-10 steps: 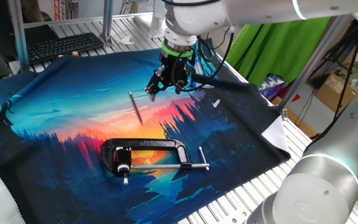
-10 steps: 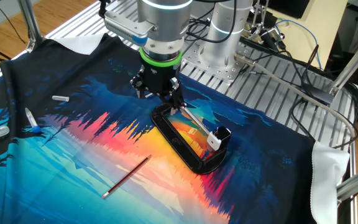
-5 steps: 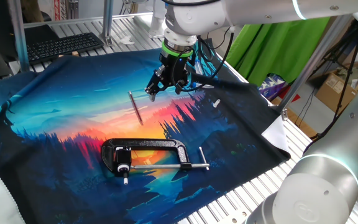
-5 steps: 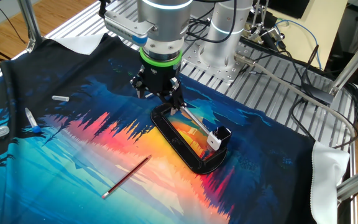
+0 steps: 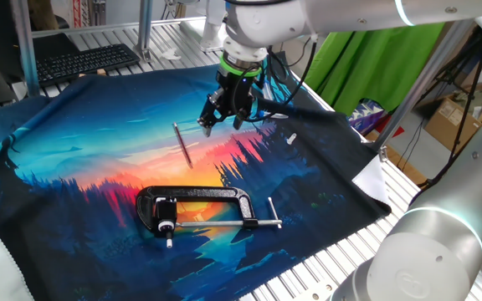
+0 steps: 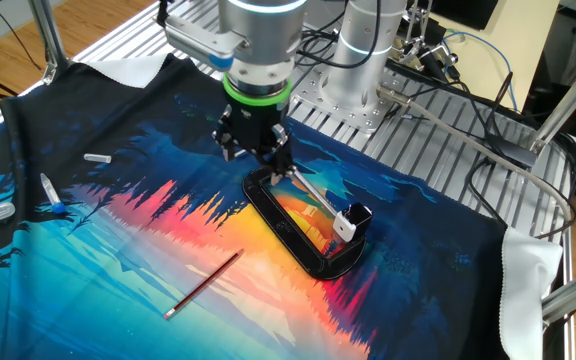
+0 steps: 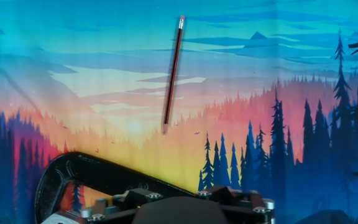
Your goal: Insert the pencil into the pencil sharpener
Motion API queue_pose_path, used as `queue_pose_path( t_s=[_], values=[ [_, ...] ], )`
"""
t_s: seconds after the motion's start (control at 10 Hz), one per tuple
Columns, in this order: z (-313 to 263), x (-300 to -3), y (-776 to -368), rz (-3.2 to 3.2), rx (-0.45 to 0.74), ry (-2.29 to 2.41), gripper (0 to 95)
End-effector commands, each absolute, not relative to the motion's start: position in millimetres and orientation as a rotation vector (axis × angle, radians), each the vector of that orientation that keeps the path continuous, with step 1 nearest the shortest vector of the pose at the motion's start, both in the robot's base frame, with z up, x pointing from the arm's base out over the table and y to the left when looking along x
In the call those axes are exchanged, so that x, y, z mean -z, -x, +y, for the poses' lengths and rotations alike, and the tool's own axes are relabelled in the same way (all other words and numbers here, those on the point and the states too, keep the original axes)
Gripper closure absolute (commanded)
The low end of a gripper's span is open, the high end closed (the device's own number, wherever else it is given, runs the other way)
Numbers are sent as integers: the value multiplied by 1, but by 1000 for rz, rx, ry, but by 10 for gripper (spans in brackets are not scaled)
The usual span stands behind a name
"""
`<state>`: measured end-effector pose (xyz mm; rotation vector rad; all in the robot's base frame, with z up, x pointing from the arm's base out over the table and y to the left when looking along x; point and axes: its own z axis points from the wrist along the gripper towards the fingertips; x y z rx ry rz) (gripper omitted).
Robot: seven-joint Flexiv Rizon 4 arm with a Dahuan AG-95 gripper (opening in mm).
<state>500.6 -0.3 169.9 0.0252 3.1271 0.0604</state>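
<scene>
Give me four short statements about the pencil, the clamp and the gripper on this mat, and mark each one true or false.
1. The pencil lies flat on the mat. True.
2. The gripper holds the pencil. False: it hangs above the mat, holding nothing.
3. The pencil sharpener sits in the black clamp. True.
4. The pencil touches the clamp. False: bare mat lies between them.

The pencil (image 5: 182, 145) (image 6: 204, 285) (image 7: 173, 74) is a thin, dark stick lying flat on the printed cloth, untouched. The pencil sharpener (image 5: 166, 213) (image 6: 353, 222), a small black block with a white spot, sits between the clamp's jaws, well apart from it.
</scene>
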Motion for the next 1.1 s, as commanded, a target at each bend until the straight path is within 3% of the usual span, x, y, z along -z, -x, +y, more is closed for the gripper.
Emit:
queue_pose_path(
  t_s=[0.1, 0.8, 1.1],
  values=[
    [0, -170, -500, 3126, -54, 63, 950],
    [0, -170, -500, 3116, -29, 279, 950],
    [0, -170, -500, 3107, 65, 378, 950]
  ],
)
